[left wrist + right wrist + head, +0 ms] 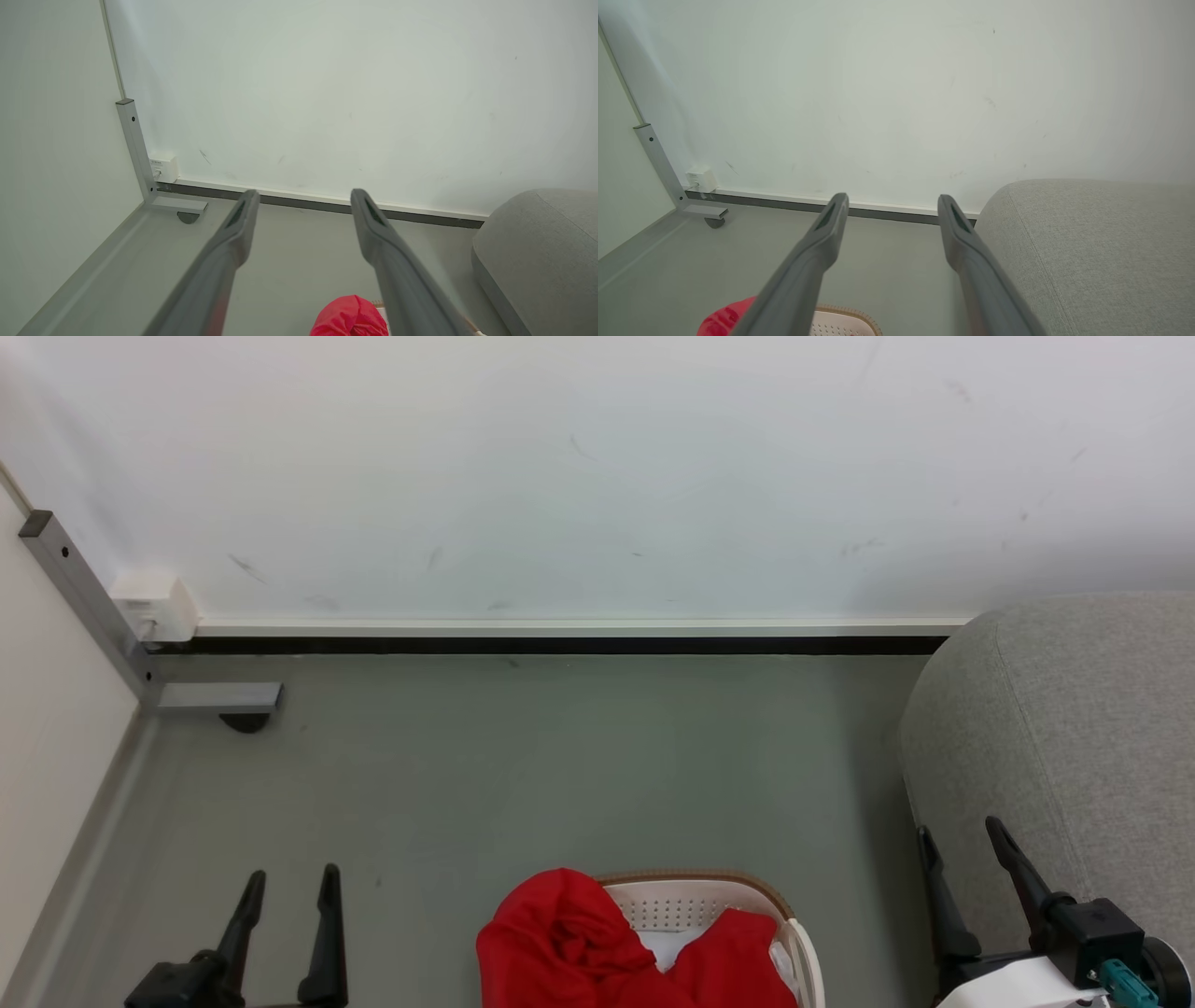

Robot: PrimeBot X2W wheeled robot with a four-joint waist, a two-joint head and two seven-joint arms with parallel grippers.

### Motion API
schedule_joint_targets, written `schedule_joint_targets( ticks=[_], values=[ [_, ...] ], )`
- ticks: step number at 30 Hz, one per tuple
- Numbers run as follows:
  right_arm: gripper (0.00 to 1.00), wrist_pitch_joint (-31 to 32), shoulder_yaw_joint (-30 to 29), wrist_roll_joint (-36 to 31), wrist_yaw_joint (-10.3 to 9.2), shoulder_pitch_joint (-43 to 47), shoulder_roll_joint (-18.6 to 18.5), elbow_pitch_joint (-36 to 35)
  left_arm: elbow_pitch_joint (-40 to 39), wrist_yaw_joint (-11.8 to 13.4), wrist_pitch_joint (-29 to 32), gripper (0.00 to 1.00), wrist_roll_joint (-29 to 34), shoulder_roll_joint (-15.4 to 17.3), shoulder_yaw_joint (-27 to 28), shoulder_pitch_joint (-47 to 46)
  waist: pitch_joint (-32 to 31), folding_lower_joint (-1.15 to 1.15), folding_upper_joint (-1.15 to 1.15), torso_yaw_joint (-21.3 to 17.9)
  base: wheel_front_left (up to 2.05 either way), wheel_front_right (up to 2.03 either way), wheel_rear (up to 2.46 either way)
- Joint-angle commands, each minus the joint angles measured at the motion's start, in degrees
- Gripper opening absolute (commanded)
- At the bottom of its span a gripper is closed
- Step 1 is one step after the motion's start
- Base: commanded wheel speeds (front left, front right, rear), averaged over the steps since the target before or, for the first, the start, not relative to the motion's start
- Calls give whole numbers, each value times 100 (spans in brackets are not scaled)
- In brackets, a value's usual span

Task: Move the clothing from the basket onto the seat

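zero grabbed yet: left end effector (293, 873) and right end effector (959, 827) sit spread, next move's probably dipping into the basket (695, 879) for the clothing (560, 933).

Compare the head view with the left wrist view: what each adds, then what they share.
Head view adds the open right gripper beside the seat and the holed white wall of the basket. Left wrist view adds the dark slots in the fingertips of the open left gripper. Both share the red clothing, the seat, the metal post and the wall box.
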Motion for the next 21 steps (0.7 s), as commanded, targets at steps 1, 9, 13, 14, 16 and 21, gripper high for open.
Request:
schedule_joint_targets(
  ticks=[1, 9, 13, 14, 16, 21],
  values=[
    [100, -55, -4, -105, -11, -71, -8, 7, 9, -13, -46, 100, 111, 47, 27, 35, -1, 0, 0, -1, 0, 0, 0],
    [100, -104, 46, -163, -12, -66, -7, 59, 29, -18, -94, 100, 308, 47, 42, 74, 3, 0, 0, -23, 0, 0, 0],
    [100, -101, 55, -69, -12, -61, -7, 70, 63, -22, -94, 100, 170, 47, 24, 73, 18, 0, 0, -40, 0, 0, 0],
    [100, -97, 57, -63, -12, -59, -7, 73, 67, -23, -94, 100, 155, 47, 23, 66, 24, 0, 0, -45, 0, 0, 0],
    [100, -97, 61, -47, -12, -60, -7, 82, 76, -24, -94, 100, 138, 46, 17, 54, 36, 0, 0, -58, 0, 0, 0],
    [100, -96, 72, 37, -12, -94, -6, 106, 100, -27, -94, 100, 121, 46, 18, 27, 68, 0, 0, -99, 0, 0, 0]
  ],
)
